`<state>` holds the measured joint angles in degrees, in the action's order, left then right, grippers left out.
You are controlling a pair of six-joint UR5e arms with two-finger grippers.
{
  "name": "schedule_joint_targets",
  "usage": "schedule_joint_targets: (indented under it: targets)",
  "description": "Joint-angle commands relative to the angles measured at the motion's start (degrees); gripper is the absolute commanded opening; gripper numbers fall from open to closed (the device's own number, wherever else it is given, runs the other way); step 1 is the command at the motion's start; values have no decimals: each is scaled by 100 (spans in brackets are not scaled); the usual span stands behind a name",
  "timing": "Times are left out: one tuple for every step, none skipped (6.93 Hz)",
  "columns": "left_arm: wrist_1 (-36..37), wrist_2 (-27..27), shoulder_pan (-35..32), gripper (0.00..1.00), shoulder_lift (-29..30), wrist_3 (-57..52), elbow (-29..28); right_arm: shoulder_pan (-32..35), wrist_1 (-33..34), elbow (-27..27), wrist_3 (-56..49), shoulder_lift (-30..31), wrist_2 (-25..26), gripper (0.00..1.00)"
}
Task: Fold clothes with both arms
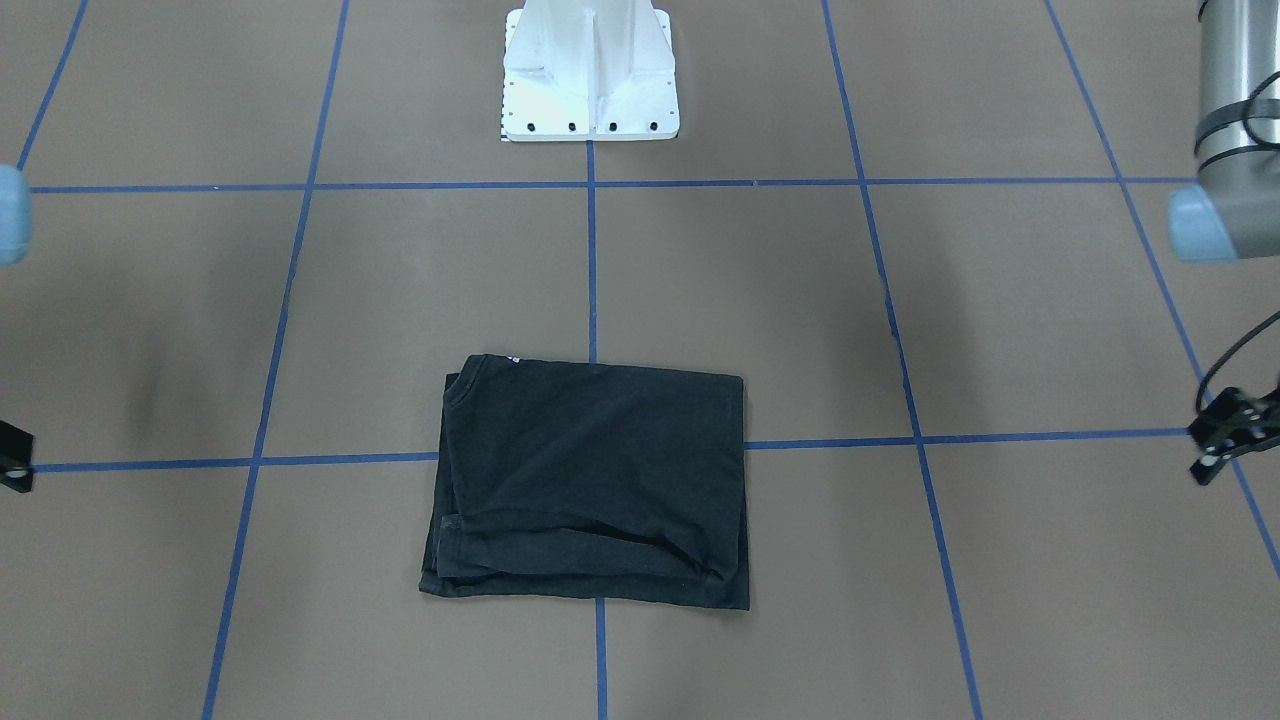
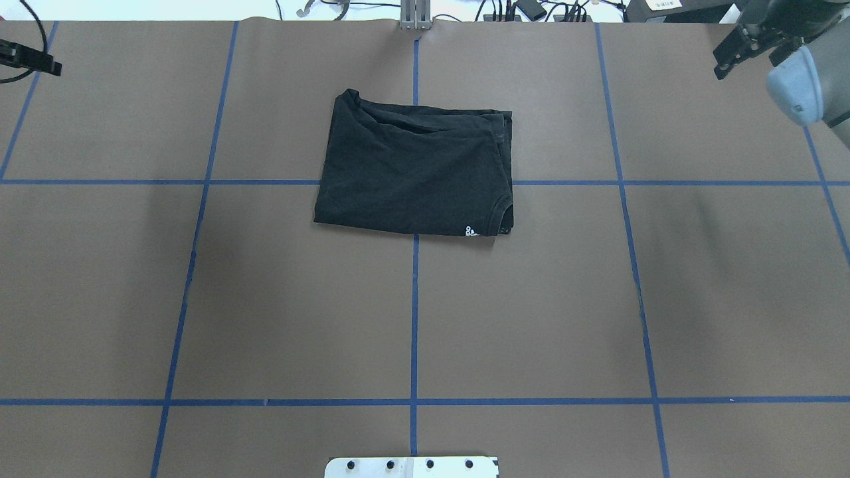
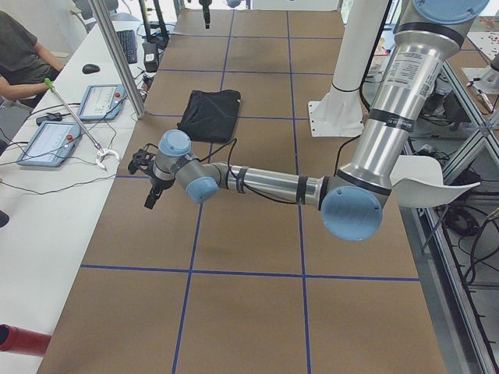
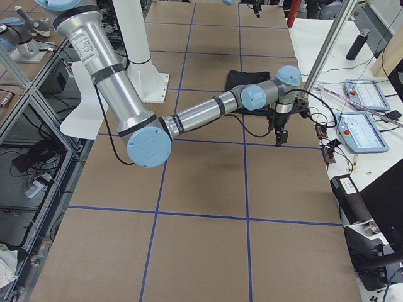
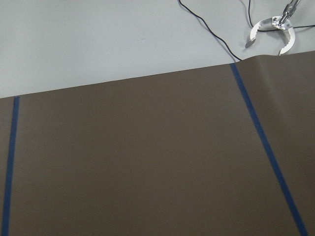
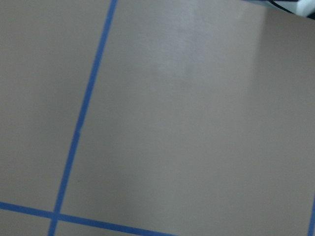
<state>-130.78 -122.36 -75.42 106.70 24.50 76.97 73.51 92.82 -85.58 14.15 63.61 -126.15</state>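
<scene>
One shirt folded, my two arms parked wide

A single black T-shirt (image 2: 412,172) lies folded into a rectangle on the brown table (image 2: 531,318). It sits far out from my one white pedestal base (image 1: 590,75), across the middle blue tape line (image 2: 414,312), with a small white mark peeking out at its near right corner. My two arms are well apart from it. The left arm (image 3: 273,185) reaches to the far left edge and the right arm (image 4: 201,113) to the far right edge. The left gripper (image 1: 1212,455) and right gripper (image 2: 730,56) both hang above bare table with nothing in them. I cannot tell whether either pair of fingers is spread or pressed together. Two touch panels (image 3: 47,144) rest on the white bench beyond.
</scene>
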Motion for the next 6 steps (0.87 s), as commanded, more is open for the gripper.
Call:
schedule_joint_targets:
  targets:
    - [-17, -445, -777, 100, -481, -848, 54, 609, 34, -11, -53, 371, -346, 100]
    - [-18, -429, -912, 100, -561, -1007, 72, 725, -87, -263, -53, 842, -627, 100]
    - [-9, -368, -965, 100, -658, -930, 20, 726, -471, -814, 17, 1403, -682, 100]
    - [-87, -402, -1009, 100, -737, -938, 72, 726, -832, -976, 18, 1739, -683, 100]
    - [-305, -385, -1044, 100, -816, -973, 72, 726, -879, -952, 18, 1891, -700, 100]
    - [-717, -377, -1045, 100, -930, -956, 55, 726, -862, -908, 18, 1927, -726, 100]
